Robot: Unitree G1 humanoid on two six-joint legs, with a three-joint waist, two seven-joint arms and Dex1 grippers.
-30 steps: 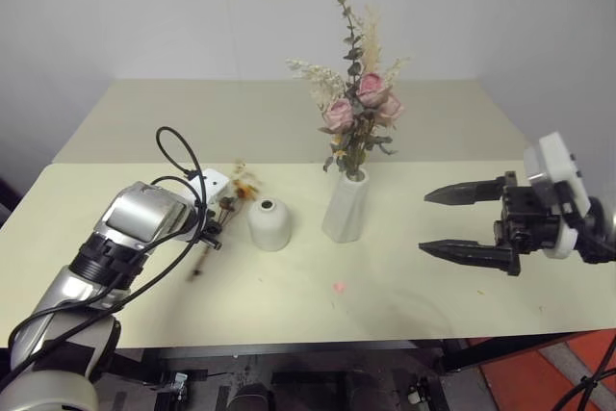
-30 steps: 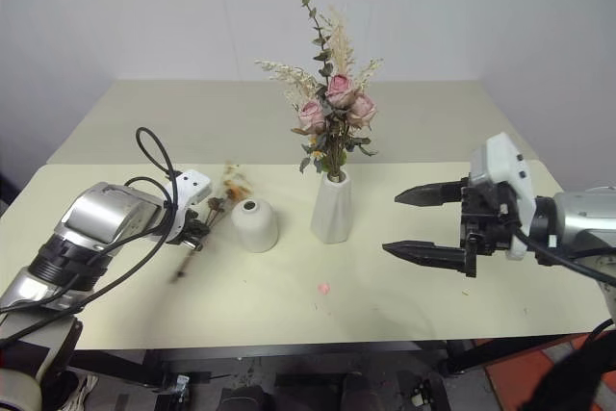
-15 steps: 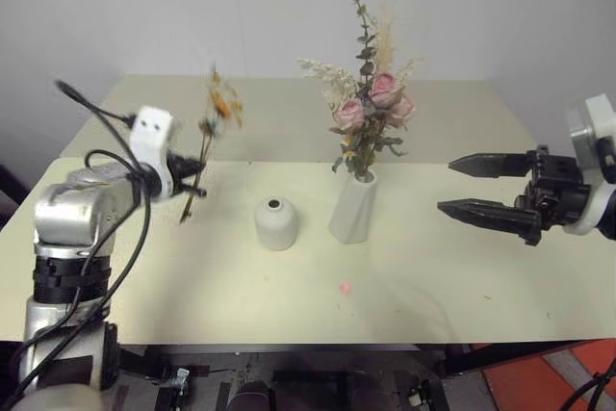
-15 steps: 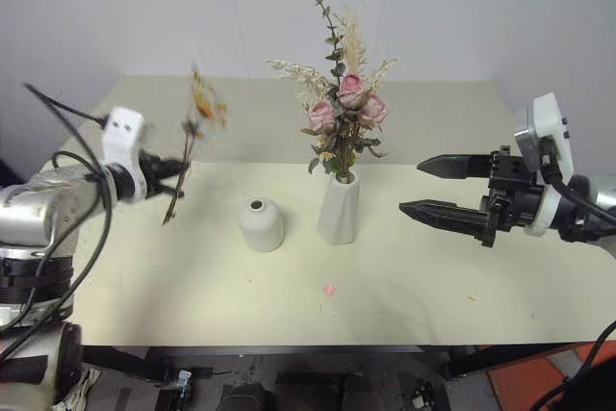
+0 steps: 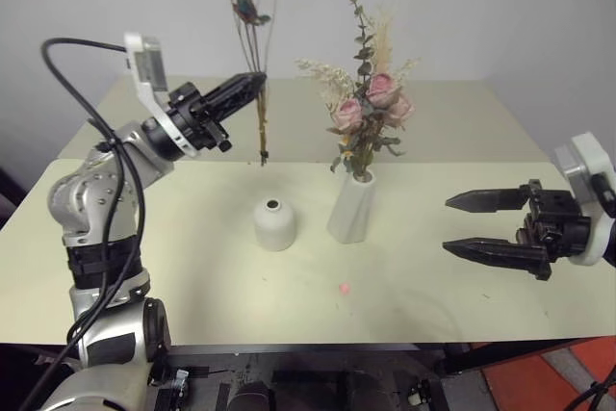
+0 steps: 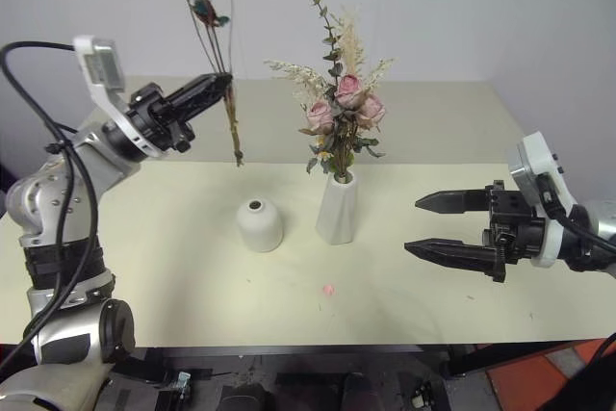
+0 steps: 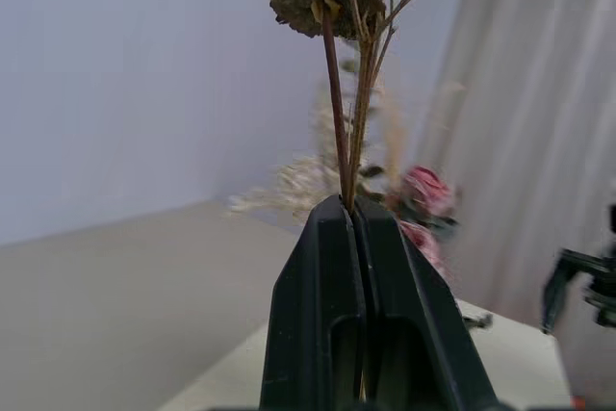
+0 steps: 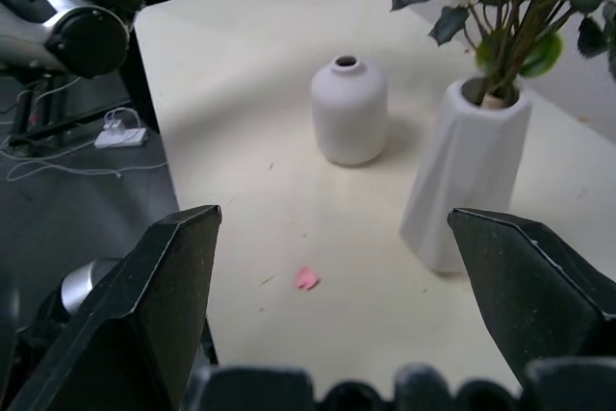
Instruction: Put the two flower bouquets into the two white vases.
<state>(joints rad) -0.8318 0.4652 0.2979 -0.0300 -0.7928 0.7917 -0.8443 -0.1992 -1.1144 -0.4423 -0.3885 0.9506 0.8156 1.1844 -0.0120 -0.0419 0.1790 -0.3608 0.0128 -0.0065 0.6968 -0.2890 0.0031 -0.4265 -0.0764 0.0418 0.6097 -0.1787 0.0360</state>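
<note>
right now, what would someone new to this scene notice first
Probably the pink rose bouquet standing in the tall white vase at the table's middle. Next, the left gripper, raised and shut on the thin sprig of dried flowers, above and behind the short white vase. The right gripper hangs open at the right.

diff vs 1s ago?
The left gripper, shut on the thin dried sprig, lifted it from the table near the short vase and swung it upright, stems hanging above and behind that vase. Unchanged: the rose bouquet in the tall vase, the pink petal, and the right gripper, open and empty.
</note>
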